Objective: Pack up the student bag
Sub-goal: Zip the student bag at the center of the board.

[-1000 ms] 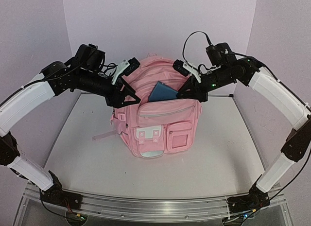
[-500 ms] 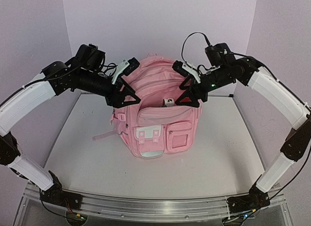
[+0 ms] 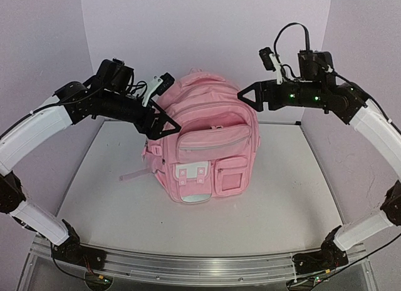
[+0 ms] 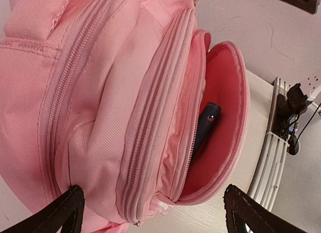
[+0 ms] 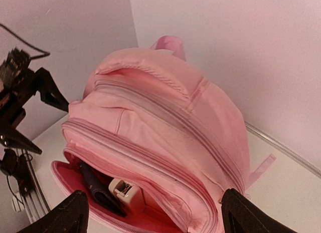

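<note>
The student bag [image 3: 202, 144], a pink backpack, stands upright in the middle of the table. Its front pocket [image 4: 220, 112] gapes open, showing a red lining. Inside lie a dark blue flat item [image 5: 98, 190] and a small white device [image 5: 125, 193]; the blue item [image 4: 205, 125] also shows in the left wrist view. My left gripper [image 3: 164, 106] is open beside the bag's upper left, its fingers astride the pocket's end [image 4: 153, 213] without holding it. My right gripper [image 3: 249, 98] is open, up off the bag's upper right and looking down on it [image 5: 153, 215].
A loose pink strap [image 3: 135, 175] trails on the white table [image 3: 100, 197] to the bag's left. Purple walls close in the back and both sides. A metal rail [image 3: 200, 266] runs along the near edge.
The blue item that stuck out of the pocket in my right gripper has dropped inside. The right gripper opened and pulled up and right. The left gripper stayed open.
</note>
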You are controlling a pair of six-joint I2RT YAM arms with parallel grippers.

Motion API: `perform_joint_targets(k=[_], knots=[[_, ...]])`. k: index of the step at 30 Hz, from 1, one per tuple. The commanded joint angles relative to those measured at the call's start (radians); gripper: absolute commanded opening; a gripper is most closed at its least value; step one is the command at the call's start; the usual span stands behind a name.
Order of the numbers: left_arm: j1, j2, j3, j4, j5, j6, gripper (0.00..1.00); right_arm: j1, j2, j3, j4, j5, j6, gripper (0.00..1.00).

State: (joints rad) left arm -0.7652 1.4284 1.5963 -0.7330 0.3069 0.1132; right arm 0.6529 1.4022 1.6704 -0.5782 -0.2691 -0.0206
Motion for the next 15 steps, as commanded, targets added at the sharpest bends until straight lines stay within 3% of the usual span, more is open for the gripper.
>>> perform_joint_targets(k=[1, 7, 15], knots=[[-0.004, -0.04, -0.074, 0.069, -0.104, 0.004, 0.99, -0.002, -0.077, -0.122, 0.122, 0.238, 0.453, 0.9], [-0.054, -0.096, -0.194, 0.184, -0.174, 0.041, 1.0, -0.002, -0.222, -0.312, 0.214, 0.377, 0.765, 0.88], [-0.08, -0.104, -0.269, 0.29, -0.189, 0.058, 1.0, -0.002, -0.294, -0.605, 0.453, 0.292, 1.088, 0.8]])
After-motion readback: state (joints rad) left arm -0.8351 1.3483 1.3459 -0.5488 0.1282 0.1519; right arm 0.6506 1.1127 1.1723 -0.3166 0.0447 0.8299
